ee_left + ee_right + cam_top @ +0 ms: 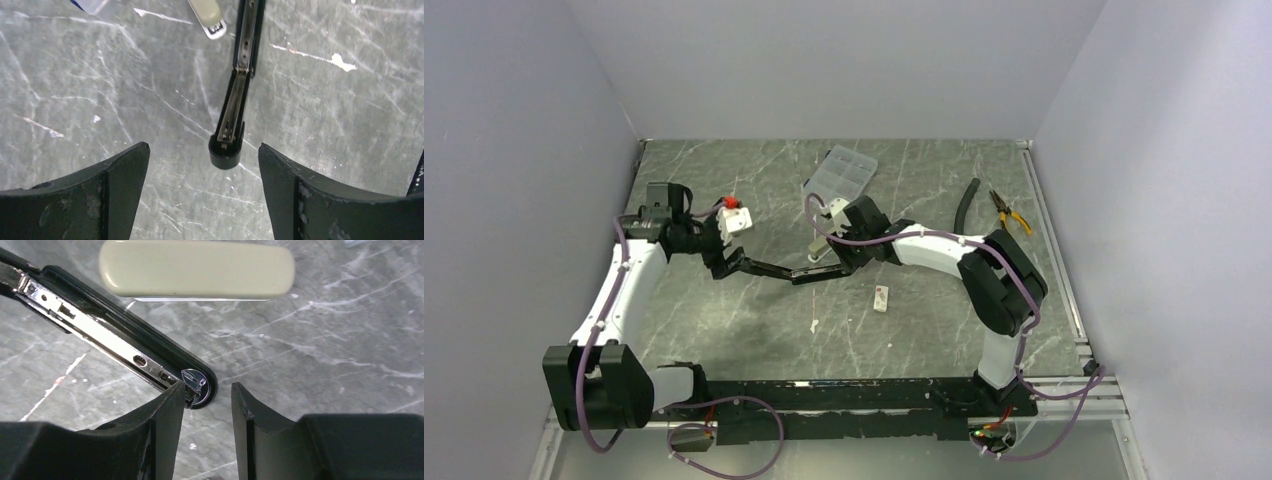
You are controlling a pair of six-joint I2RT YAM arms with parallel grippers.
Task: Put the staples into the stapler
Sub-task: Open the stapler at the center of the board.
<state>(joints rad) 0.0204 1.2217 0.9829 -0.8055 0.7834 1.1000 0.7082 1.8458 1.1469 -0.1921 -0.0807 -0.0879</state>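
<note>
Ahead of the parted left jaws lies the stapler (233, 107).

Nothing can be read as a word, number or brand in any of the three views. The small white box (881, 298) lying near the middle of the bench (944, 330) carries a red mark. It is too small to tell whether that mark is lettering or a sign.
</note>
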